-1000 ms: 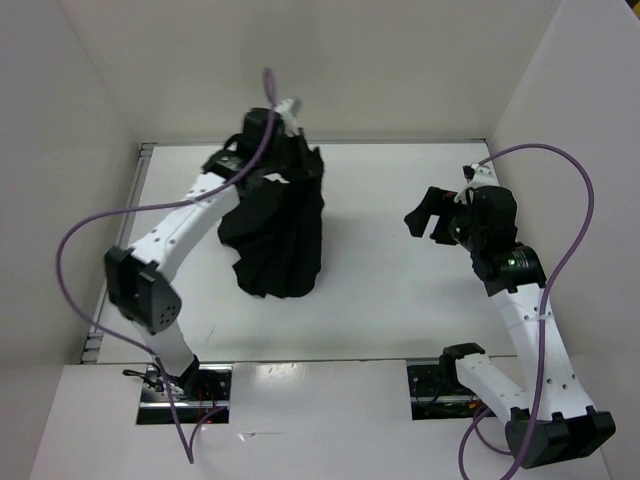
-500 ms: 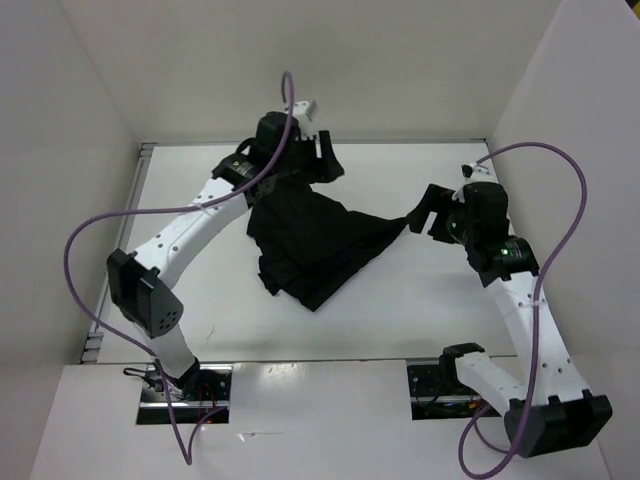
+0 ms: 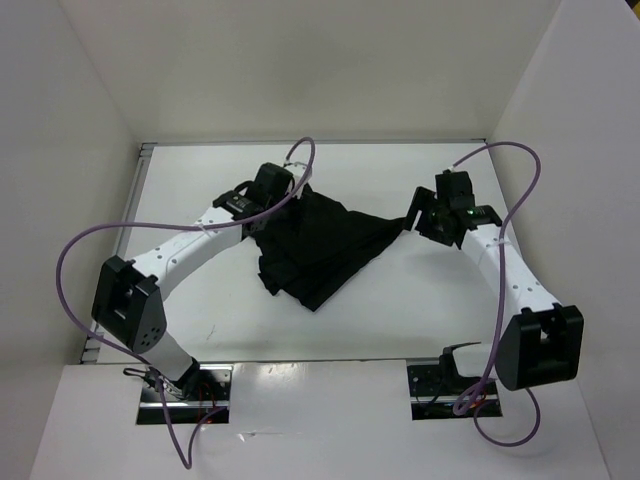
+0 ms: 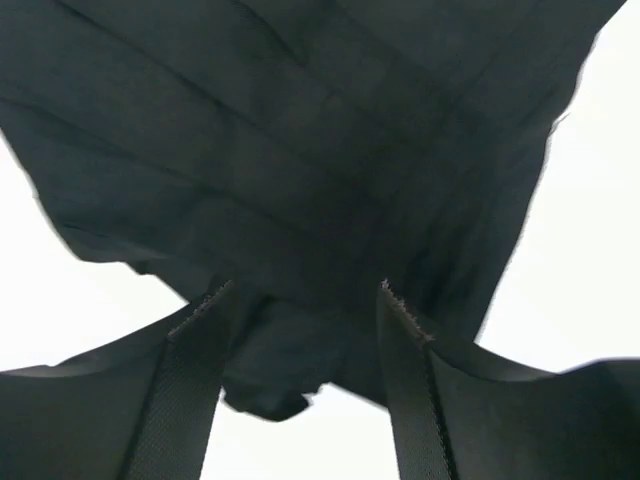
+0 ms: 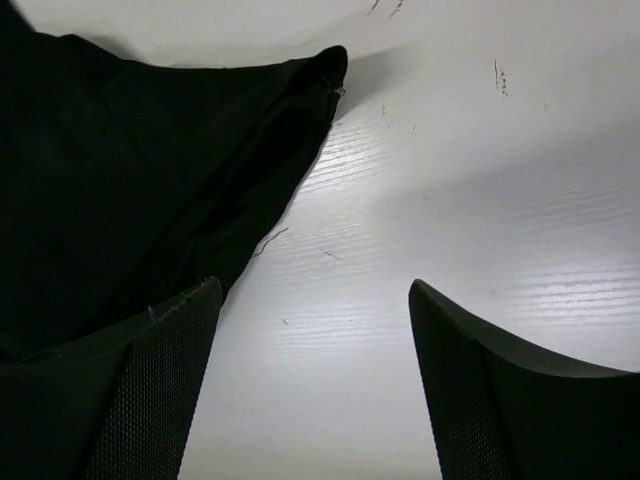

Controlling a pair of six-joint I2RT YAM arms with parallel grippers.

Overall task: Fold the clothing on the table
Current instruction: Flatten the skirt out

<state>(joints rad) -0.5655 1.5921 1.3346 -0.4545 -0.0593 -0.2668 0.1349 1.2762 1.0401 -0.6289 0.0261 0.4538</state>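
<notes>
On the table [image 3: 400, 320], toward its far edge, the clothing [image 3: 320, 245] now lies dropped. My left gripper [image 4: 305, 300] has let go, jaws wide above it. My right gripper [image 5: 315, 290], also wide and empty, nears its right corner, so I'd regrasp next.

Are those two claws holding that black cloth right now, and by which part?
Nothing is held. The left gripper stands open over the black skirt; the right gripper is open near its pointed corner, with only table between its jaws.
</notes>
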